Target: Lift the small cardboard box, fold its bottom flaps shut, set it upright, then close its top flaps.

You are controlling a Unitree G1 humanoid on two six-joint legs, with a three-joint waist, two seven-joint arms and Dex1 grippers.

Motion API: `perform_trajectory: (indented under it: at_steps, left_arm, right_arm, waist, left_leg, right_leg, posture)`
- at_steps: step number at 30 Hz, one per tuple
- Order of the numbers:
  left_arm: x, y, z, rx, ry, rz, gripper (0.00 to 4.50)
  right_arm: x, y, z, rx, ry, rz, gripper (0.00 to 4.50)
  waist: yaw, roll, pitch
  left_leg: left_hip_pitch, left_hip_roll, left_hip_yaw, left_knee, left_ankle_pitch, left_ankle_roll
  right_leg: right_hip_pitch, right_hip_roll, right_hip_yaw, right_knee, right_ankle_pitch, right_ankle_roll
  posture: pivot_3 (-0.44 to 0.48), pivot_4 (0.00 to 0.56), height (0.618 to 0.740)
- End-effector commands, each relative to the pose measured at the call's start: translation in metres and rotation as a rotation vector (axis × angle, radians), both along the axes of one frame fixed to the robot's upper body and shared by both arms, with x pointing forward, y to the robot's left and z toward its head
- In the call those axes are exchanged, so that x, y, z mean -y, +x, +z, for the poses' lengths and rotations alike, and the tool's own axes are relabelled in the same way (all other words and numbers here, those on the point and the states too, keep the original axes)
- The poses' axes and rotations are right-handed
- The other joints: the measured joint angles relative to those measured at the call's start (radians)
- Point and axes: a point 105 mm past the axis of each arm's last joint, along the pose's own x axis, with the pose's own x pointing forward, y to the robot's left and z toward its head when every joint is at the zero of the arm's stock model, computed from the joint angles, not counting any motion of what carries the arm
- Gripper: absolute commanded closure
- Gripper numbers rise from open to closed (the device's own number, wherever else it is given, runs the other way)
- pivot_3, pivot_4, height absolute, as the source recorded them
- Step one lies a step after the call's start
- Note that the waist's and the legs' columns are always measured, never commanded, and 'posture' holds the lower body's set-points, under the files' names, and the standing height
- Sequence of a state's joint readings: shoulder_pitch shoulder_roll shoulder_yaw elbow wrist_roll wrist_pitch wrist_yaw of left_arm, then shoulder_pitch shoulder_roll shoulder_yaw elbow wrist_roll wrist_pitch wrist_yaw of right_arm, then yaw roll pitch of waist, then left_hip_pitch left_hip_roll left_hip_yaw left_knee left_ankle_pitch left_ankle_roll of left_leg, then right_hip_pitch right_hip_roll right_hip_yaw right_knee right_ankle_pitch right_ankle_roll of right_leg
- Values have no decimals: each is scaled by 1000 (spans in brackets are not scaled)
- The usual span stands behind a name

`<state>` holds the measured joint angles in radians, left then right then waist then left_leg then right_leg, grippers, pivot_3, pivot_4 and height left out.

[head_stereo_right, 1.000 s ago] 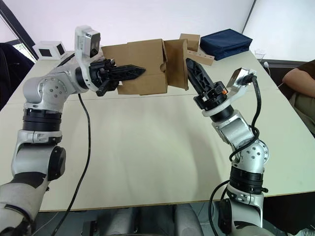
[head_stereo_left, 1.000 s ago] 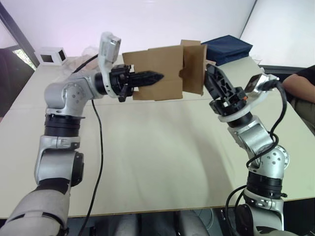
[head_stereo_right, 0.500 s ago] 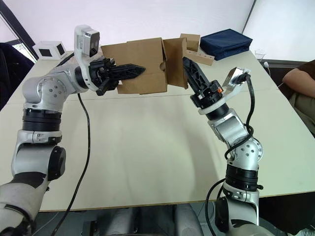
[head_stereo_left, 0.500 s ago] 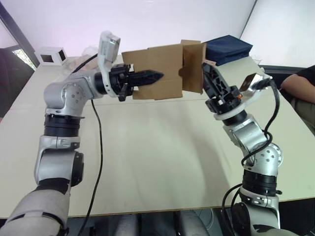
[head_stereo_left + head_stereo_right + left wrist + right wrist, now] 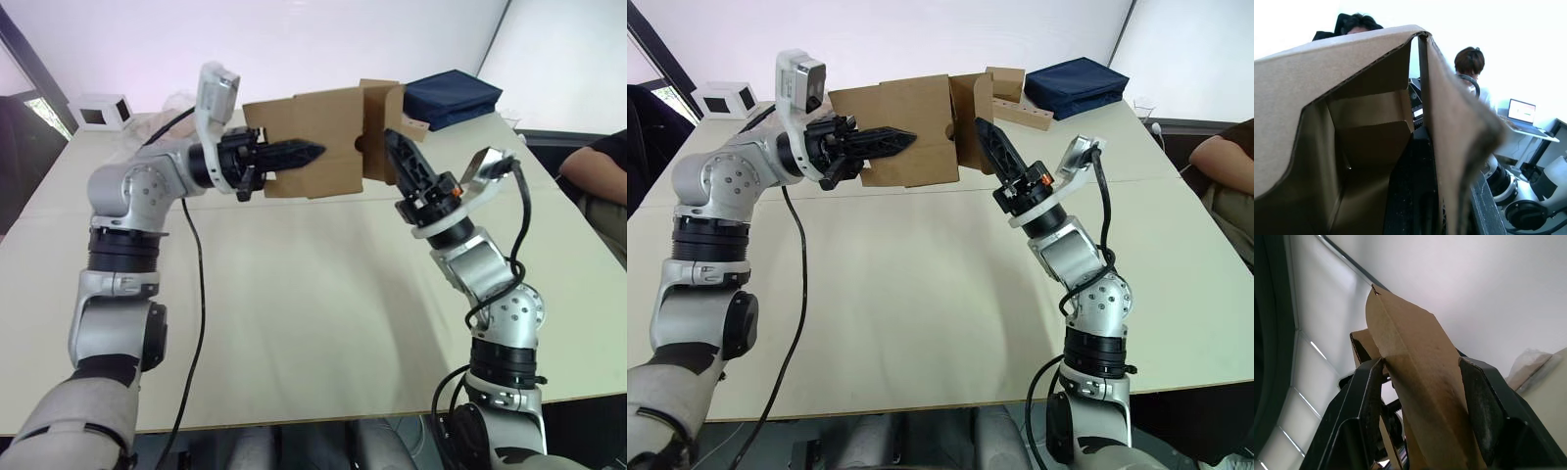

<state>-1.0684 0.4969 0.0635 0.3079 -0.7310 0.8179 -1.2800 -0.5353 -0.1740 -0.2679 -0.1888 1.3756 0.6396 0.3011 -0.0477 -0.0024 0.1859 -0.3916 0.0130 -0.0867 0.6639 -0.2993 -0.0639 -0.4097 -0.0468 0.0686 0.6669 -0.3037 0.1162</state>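
while a white box with dark windows [image 5: 100, 111] sits at the far left of the pale table [image 5: 313, 313] and a dark blue case [image 5: 453, 96] and a person's arm [image 5: 595, 166] lie far right, the small cardboard box [image 5: 313, 142], plain brown corrugated, hangs in the air above the far middle. the left gripper [image 5: 312, 153] is clamped on its wall, one finger inside. the right gripper [image 5: 1420, 396] stands apart, astride a bottom flap [image 5: 382, 132] jutting from the box's right end.
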Motion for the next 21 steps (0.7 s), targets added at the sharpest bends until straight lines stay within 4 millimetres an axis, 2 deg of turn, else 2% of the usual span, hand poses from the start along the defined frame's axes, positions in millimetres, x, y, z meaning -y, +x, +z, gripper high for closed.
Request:
perform_trajectory:
  at_steps: [1, 14, 21]
  left_arm:
    - [1, -6, 16, 71, -31, -12, 4500]
    - [3, 0, 14, 70, -48, 13, 4500]
    - [2, 4, 14, 64, -54, 31, 4500]
  right_arm:
    - [-11, -11, 19, 80, -2, 24, 1970]
    - [-26, -14, 16, 84, -61, 13, 1970]
    - [-34, -25, 15, 93, -42, 88, 1970]
  waist:
    - [0, 0, 0]
    - [0, 0, 0]
    - [0, 0, 0]
  left_leg:
    - [0, 0, 0, 0, 0, 0]
    - [0, 0, 0, 0, 0, 0]
    - [0, 0, 0, 0, 0, 0]
  right_leg:
    - [0, 0, 0, 0, 0, 0]
    - [0, 0, 0, 0, 0, 0]
    - [0, 0, 0, 0, 0, 0]
  posture:
    - [0, 150, 740]
    - [0, 150, 740]
    - [0, 150, 740]
